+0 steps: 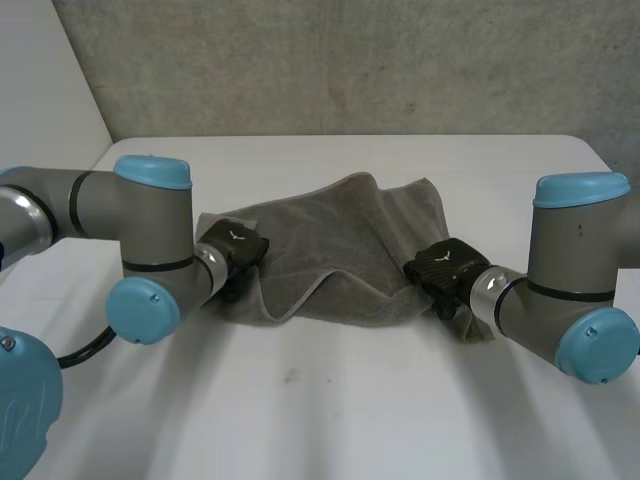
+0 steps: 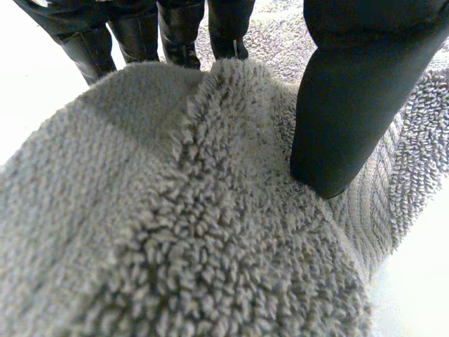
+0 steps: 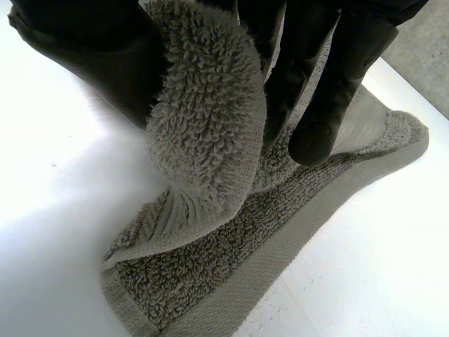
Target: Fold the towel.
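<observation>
You have the white desk (image 1: 330, 400) running from the near edge to the grey wall (image 1: 350, 60) at its far edge. The grey towel (image 1: 340, 250) lies about the middle of the desk, somewhat closer to the far edge, and it is not flat: it is rumpled, with a raised fold along its near side. The left arm (image 1: 130, 215) comes in from the desk's left edge and the right arm (image 1: 575, 270) from the right edge, both bent inward to the towel. The left hand (image 1: 235, 245) is at the left end of the towel, and the right hand (image 1: 445, 265) is at its right end, at the near corner there. In the left wrist view you see a ridge of the cloth standing up between the fingers (image 2: 91, 42) and the thumb (image 2: 351, 105), whose tip presses on the towel, but this hand is partly open around the towel. In the right wrist view a thick loop of the towel is squeezed between the thumb (image 3: 84, 63) and the curled fingers (image 3: 330, 84), so this hand is closed on the towel, and the rest of the cloth lies on the desk under the palm.
</observation>
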{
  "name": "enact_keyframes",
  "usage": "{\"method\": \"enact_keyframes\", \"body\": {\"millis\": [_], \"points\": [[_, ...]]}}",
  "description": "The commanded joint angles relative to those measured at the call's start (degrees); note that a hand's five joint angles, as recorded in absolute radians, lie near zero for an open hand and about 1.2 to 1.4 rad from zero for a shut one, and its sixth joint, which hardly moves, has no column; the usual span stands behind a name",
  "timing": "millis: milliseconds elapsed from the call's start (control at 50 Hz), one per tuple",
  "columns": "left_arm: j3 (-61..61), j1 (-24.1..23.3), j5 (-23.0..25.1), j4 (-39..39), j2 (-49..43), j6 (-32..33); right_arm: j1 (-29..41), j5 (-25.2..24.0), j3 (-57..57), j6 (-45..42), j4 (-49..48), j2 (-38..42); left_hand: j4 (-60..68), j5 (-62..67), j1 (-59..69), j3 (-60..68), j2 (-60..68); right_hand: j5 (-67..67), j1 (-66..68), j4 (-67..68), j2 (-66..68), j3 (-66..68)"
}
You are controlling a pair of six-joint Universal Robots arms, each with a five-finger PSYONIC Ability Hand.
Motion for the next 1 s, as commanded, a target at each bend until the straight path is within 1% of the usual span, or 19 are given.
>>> {"method": "enact_keyframes", "body": {"millis": [20, 160, 200, 360, 540, 600, 620, 640, 660, 680, 820, 860, 880, 900, 920, 940, 960, 980, 1000], "points": [[-1.81, -0.06, -0.40, -0.32, 2.89, 0.99, 0.00, 0.14, -0.05, 0.01, 0.08, 0.01, 7.17, 7.57, 7.22, 7.19, 7.17, 3.30, 3.60, 3.15, 3.62, 3.85], [-6.12, -1.11, 0.13, 0.03, 7.56, 0.99, 0.00, 0.14, -0.05, 0.01, 0.17, 0.01, 4.65, 5.04, 4.70, 4.67, 4.65, 3.30, 3.60, 3.15, 3.62, 3.85], [-8.39, -1.46, 0.48, 0.21, 9.14, 0.99, 0.00, 0.14, -0.05, 0.01, 0.17, -0.08, 0.96, 1.35, 1.01, 0.98, 0.96, 3.30, 3.60, 3.15, 3.62, 3.85], [-9.90, -2.69, 0.30, 0.21, 8.88, 1.17, 0.00, 0.14, -0.05, 0.01, 0.17, -0.08, 0.95, 1.34, 1.00, 0.97, 0.95, 3.30, 3.60, 3.15, 3.62, 3.85], [-9.72, -2.69, 0.22, 1.00, 7.47, 1.17, 0.00, 0.14, -0.05, 0.01, 0.17, -0.16, 1.11, 1.51, 1.17, 1.14, 1.12, 3.30, 3.60, 3.15, 3.62, 3.85], [-9.81, -2.69, -0.13, 1.17, 7.30, 1.17, 0.00, 0.14, -0.05, 0.01, 0.17, -0.08, 5.32, 5.71, 5.37, 5.34, 5.32, 3.30, 3.60, 3.15, 3.62, 3.85], [-9.81, -2.78, -0.31, 1.17, 7.39, 1.17, 0.00, 0.14, -0.05, 0.01, 0.17, -0.08, 14.98, 15.37, 15.03, 15.00, 14.98, 3.30, 3.60, 3.15, 3.62, 3.85], [-9.98, -2.95, -0.31, 1.17, 7.65, 1.08, 0.00, 0.23, -0.05, 0.01, 0.17, -0.08, 28.40, 28.79, 28.45, 28.42, 28.40, 3.30, 3.60, 3.15, 3.62, 3.85], [-9.99, -2.96, -0.31, 1.17, 7.65, 1.08, -0.09, 0.23, -0.14, 0.01, 0.26, -0.16, 28.53, 28.93, 28.59, 28.55, 28.54, 3.30, 3.60, 3.15, 3.62, 3.85], [-10.07, -3.22, -0.22, 1.26, 7.91, 1.08, -0.09, 0.23, -0.14, 0.01, 0.26, -0.17, 33.84, 34.24, 33.89, 33.86, 33.84, 3.30, 3.60, 3.15, 3.62, 3.85], [-10.25, -4.54, -1.80, 1.61, 12.57, 0.11, -0.79, 0.84, -0.31, 1.41, 0.52, -0.60, 33.89, 34.29, 33.95, 33.92, 33.90, 3.30, 3.60, 3.15, 3.62, 3.85], [-11.38, -4.19, -3.99, 4.32, 15.98, 0.03, -1.05, 1.45, -0.31, 2.20, 0.61, -0.78, 33.89, 34.29, 33.95, 33.92, 33.90, 3.30, 3.60, 3.15, 3.62, 3.85], [-11.39, -4.19, -4.00, 4.34, 16.00, 0.03, -1.06, 1.46, -0.31, 2.20, 0.61, -0.78, 33.89, 34.29, 33.95, 33.92, 33.90, 3.30, 3.60, 3.15, 3.62, 3.85], [-12.35, -3.75, -5.57, 6.69, 17.83, -0.24, -1.41, 2.42, -0.23, 3.77, 0.61, -0.95, 33.89, 34.29, 33.95, 33.92, 33.90, 3.30, 3.60, 3.15, 3.62, 3.85], [-12.36, -3.75, -5.58, 6.71, 17.85, -0.24, -1.76, 3.38, -0.14, 5.87, 0.78, -1.30, 33.89, 34.29, 33.95, 33.92, 33.90, 3.30, 3.60, 3.15, 3.62, 3.85], [-13.92, -3.31, -7.24, 9.41, 19.93, -0.85, -1.76, 3.39, -0.14, 5.90, 0.79, -1.31, 33.89, 34.29, 33.95, 33.92, 33.90, 3.30, 3.60, 3.15, 3.62, 3.85], [-15.51, -2.61, -8.38, 11.35, 21.43, -1.64, -2.37, 4.18, -0.05, 8.16, 0.79, -1.74, 33.89, 34.29, 33.95, 33.92, 33.90, -3.47, -3.17, -3.62, -3.15, -2.92], [-15.52, -2.60, -8.40, 11.37, 21.45, -1.64, -2.98, 4.71, 0.13, 10.36, 0.79, -2.18, 33.89, 34.29, 33.95, 33.92, 33.90, -21.02, -20.72, -21.17, -20.70, -20.47], [-17.61, -1.56, -9.18, 12.94, 23.02, -2.69, -2.99, 4.71, 0.13, 10.38, 0.79, -2.19, 33.89, 34.29, 33.95, 33.92, 33.90, -21.20, -20.90, -21.35, -20.88, -20.65]]}}
